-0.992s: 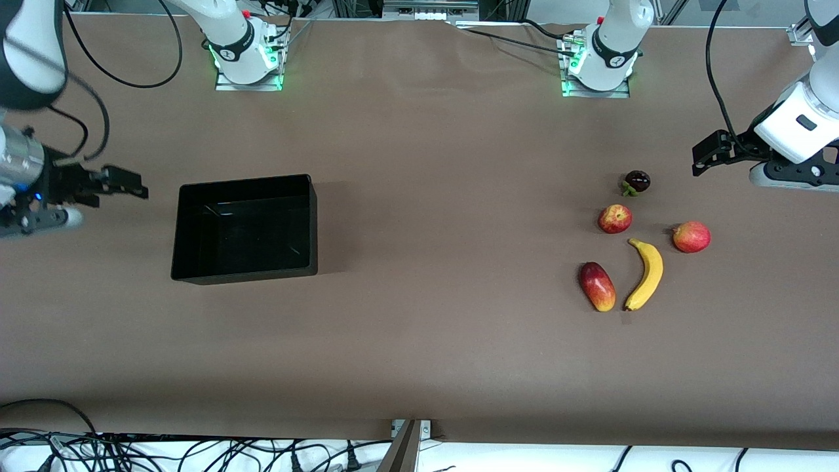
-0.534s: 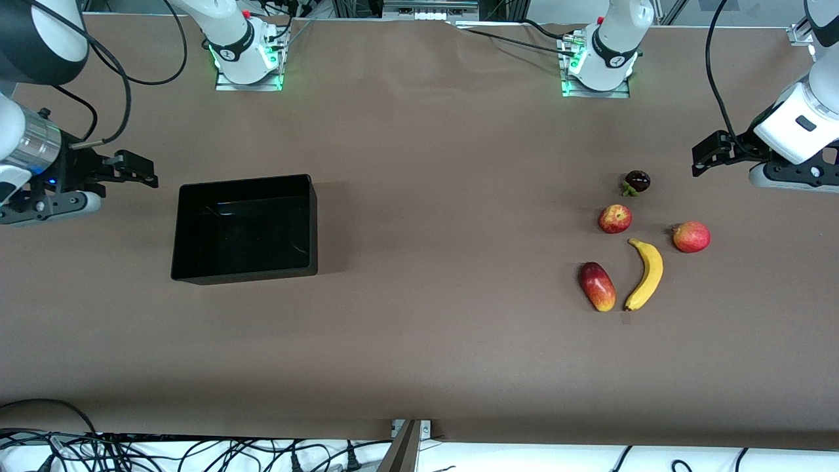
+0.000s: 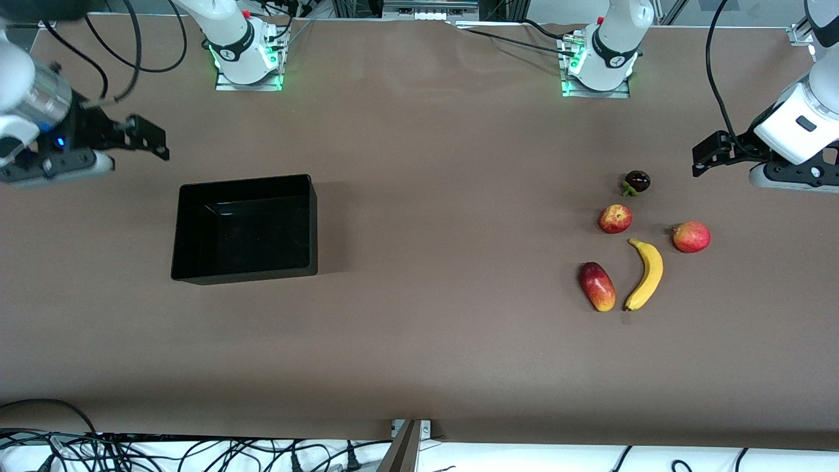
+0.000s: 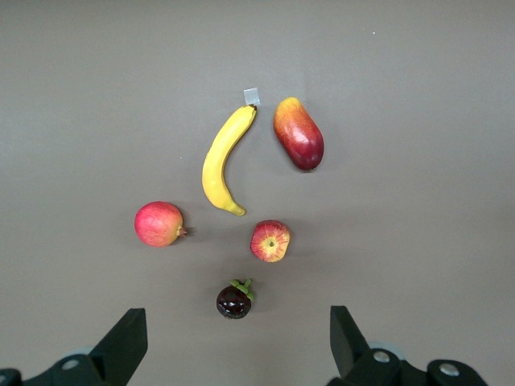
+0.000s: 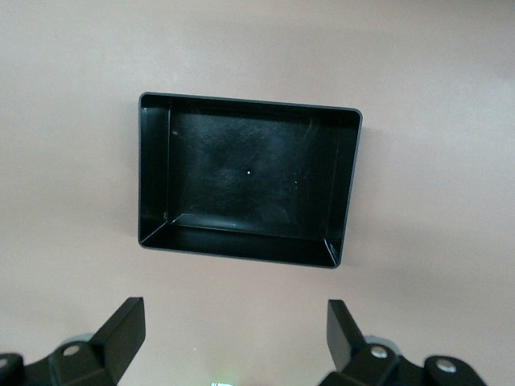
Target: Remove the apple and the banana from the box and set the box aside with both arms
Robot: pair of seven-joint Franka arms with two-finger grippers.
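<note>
With fingers spread, the right gripper [image 3: 147, 137] is held over bare table beside the black tray [image 3: 244, 228], and the left gripper [image 3: 704, 152], likewise spread, apparently waits near the banana [image 3: 645, 274] and apple [image 3: 615, 218].

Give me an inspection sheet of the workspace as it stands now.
Surface: brown table, bare between box and fruit.
Job's things: black box empty; banana and apple on the table.
Clutter: mango, red round fruit, dark purple fruit beside them.
Grippers: left gripper open, over the table by the fruit; right gripper open, above the table near the box.
Cables: black cables along the near edge.
Surroundings: two more robot arm bases and equipment at the far edge.
</note>
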